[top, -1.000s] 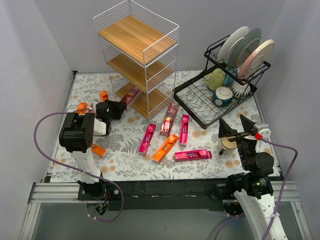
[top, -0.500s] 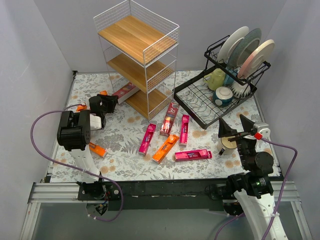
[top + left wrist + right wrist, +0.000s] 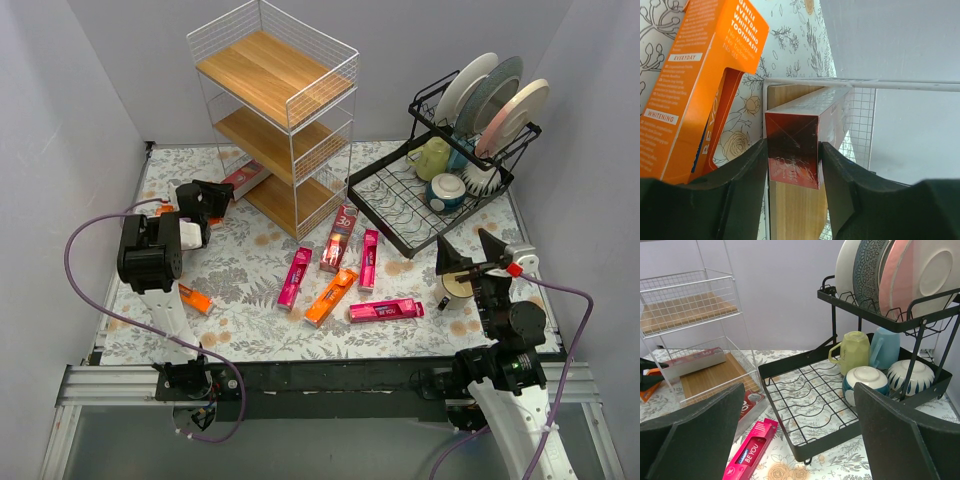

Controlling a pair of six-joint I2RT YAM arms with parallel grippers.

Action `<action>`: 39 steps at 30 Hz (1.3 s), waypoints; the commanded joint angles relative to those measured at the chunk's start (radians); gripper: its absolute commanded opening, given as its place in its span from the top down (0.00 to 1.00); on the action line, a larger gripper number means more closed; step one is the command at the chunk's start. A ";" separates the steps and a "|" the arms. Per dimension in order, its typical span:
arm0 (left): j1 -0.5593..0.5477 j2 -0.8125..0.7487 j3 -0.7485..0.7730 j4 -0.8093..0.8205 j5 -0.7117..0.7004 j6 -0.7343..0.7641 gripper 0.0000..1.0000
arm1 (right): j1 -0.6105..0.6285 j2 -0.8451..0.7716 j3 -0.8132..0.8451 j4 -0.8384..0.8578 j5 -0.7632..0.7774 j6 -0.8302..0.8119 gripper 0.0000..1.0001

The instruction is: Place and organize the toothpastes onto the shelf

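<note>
My left gripper [image 3: 207, 198] is shut on the near end of a dark red toothpaste box [image 3: 792, 150]. The box's far end reaches over the lowest wooden board [image 3: 790, 215] of the white wire shelf [image 3: 275, 120]. The right wrist view shows that box [image 3: 692, 361] lying along the bottom tier's left side. An orange box [image 3: 695, 90] lies on the table beside the held one. Loose toothpastes lie mid-table: pink [image 3: 295, 277], orange [image 3: 331, 296], pink [image 3: 385, 310], pink [image 3: 369, 258] and a dark red 3D one [image 3: 340, 238]. At the right, my right gripper [image 3: 470, 250] is open with nothing between its fingers.
A black dish rack [image 3: 400, 215] with plates, mugs and bowls stands at the back right. Another orange box [image 3: 195, 298] lies by the left arm. A small cup [image 3: 458, 286] sits under the right gripper. Grey walls close in both sides.
My left gripper has carried the dark red box away from me and to the left, up to the shelf's lowest tier, and its far end now lies over the board. The right arm has stayed still.
</note>
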 commanded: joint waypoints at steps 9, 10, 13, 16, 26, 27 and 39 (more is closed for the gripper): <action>0.001 0.036 0.058 0.010 0.012 0.043 0.68 | 0.007 0.017 0.020 0.031 0.001 -0.007 0.02; 0.001 0.041 0.066 0.005 0.017 0.048 0.67 | 0.005 0.018 0.020 0.029 0.001 -0.007 0.01; 0.000 0.053 0.088 -0.009 0.028 0.051 0.66 | 0.005 0.023 0.018 0.031 -0.002 -0.004 0.02; -0.006 0.059 0.100 -0.013 0.029 0.052 0.65 | 0.005 0.025 0.018 0.032 -0.002 -0.005 0.01; -0.016 0.089 0.154 -0.059 0.048 0.063 0.57 | 0.007 0.021 0.020 0.031 -0.005 -0.007 0.01; -0.016 0.089 0.158 -0.062 0.046 0.063 0.56 | 0.005 0.023 0.018 0.031 -0.005 -0.007 0.02; -0.017 0.050 0.161 -0.139 0.022 0.140 0.33 | 0.005 0.012 0.022 0.029 -0.005 -0.007 0.01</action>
